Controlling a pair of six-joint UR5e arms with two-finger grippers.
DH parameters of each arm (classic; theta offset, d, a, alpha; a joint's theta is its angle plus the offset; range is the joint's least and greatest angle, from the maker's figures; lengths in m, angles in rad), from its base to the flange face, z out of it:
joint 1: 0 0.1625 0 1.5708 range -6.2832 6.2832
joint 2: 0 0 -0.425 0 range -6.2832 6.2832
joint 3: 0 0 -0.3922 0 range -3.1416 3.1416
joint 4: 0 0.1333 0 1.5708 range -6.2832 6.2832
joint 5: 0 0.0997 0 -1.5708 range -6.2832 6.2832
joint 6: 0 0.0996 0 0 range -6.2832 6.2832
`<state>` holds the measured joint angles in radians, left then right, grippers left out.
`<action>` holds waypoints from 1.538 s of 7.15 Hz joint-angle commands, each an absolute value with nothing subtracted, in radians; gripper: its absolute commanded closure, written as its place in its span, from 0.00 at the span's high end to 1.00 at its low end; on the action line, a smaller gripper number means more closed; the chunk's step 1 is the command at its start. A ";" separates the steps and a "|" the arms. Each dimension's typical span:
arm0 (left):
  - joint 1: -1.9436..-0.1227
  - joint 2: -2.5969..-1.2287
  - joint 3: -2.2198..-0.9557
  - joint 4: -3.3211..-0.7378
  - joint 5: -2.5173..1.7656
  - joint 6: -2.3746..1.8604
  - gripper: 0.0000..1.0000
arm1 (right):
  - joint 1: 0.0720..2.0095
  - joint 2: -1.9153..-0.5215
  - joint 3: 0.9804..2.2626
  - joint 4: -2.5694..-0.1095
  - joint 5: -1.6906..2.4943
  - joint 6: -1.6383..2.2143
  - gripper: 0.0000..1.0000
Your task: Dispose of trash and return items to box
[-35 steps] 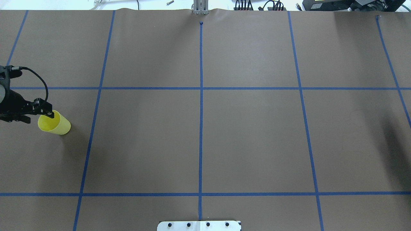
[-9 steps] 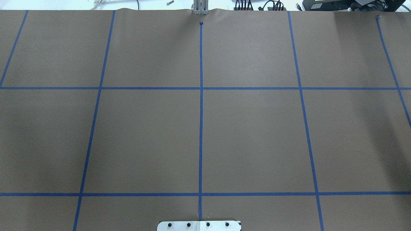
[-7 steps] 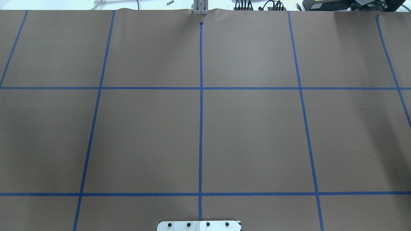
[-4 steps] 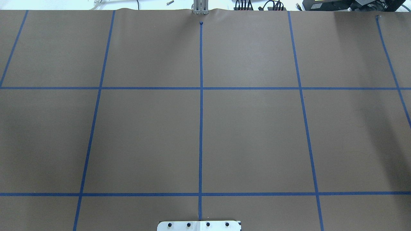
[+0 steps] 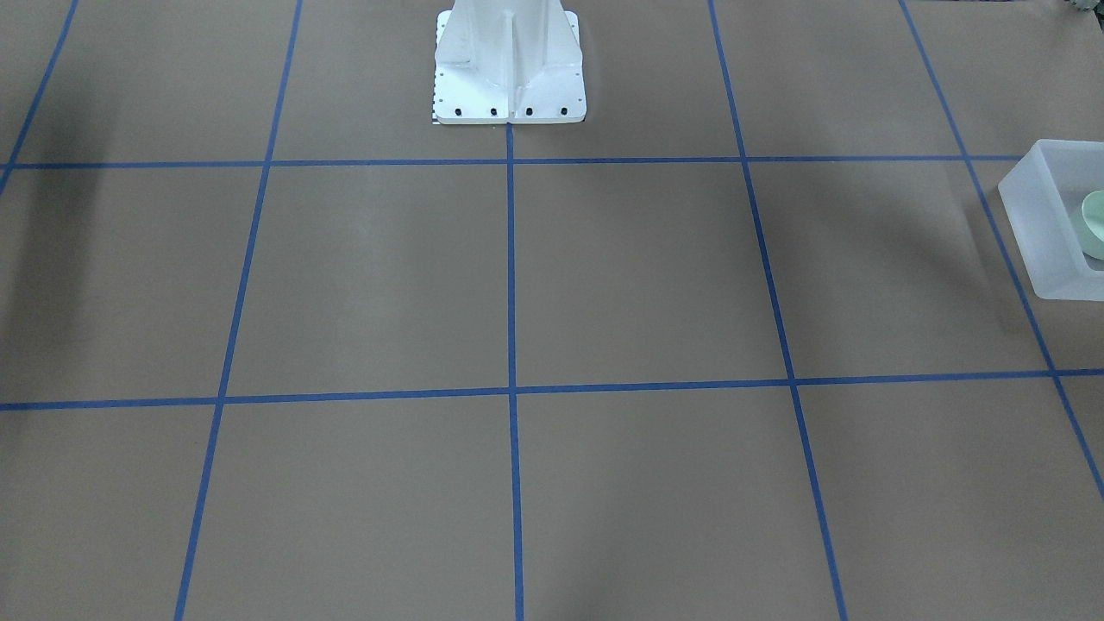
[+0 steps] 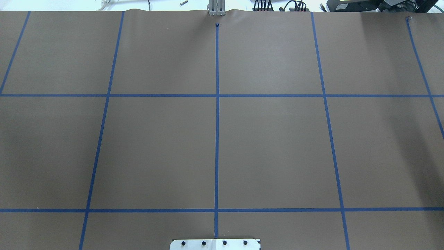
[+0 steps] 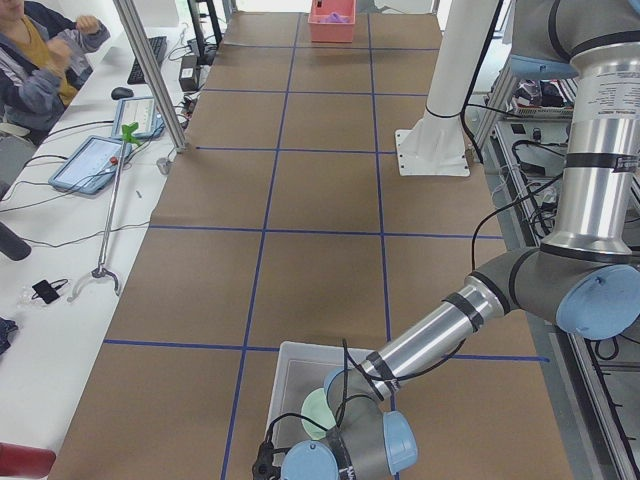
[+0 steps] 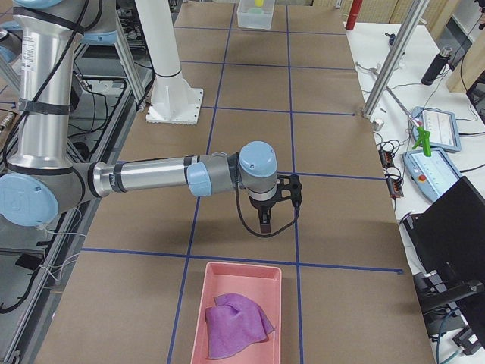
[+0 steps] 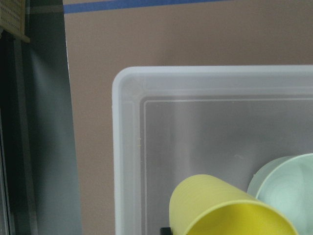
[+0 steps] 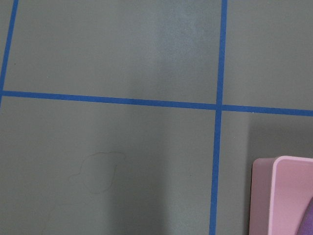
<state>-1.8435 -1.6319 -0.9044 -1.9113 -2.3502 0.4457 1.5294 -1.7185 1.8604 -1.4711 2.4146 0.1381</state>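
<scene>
The frosted box fills the left wrist view; it also shows at the right edge of the front view and under the near arm in the left view. The mint-green bowl sits inside it, also seen in the front view. A yellow cup hangs tilted, close to the camera, over the box beside the bowl. My left gripper is shut on the cup; only a dark finger tip shows. My right gripper points down above the table; I cannot tell its state.
A pink tray with a purple cloth lies at the table's right end, just in front of the right gripper; its corner shows in the right wrist view. The white robot base stands mid-table at the robot's edge.
Earlier the left gripper reached for the yellow cup at the overhead view's left edge; it has since left that view. Over the last second the overhead view shows no change.
</scene>
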 commanded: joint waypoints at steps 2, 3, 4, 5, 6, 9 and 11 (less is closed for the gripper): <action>-1.842 -1.631 -0.896 -1.911 -2.370 0.387 0.48 | 1.529 -1.720 1.861 -1.471 2.419 0.138 1.00; -1.842 -1.631 -0.899 -1.911 -2.385 0.371 0.60 | 1.529 -1.720 1.861 -1.471 2.418 0.138 1.00; -1.841 -1.631 -0.928 -1.907 -2.397 0.365 0.67 | 1.531 -1.720 1.861 -1.474 2.419 0.138 1.00; -1.841 -1.628 -1.015 -1.896 -2.411 0.295 0.67 | 1.531 -1.721 1.861 -1.474 2.421 0.138 1.00; -1.842 -1.609 -1.189 -1.771 -2.457 0.246 0.67 | 1.528 -1.718 1.873 -1.471 2.419 0.167 1.00; -1.695 -1.517 -1.695 -1.620 -2.479 -0.072 0.73 | 1.514 -1.729 1.904 -1.471 2.410 0.219 1.00; -1.573 -1.490 -1.889 -1.618 -2.439 -0.245 0.75 | 1.514 -1.736 1.904 -1.470 2.404 0.213 1.00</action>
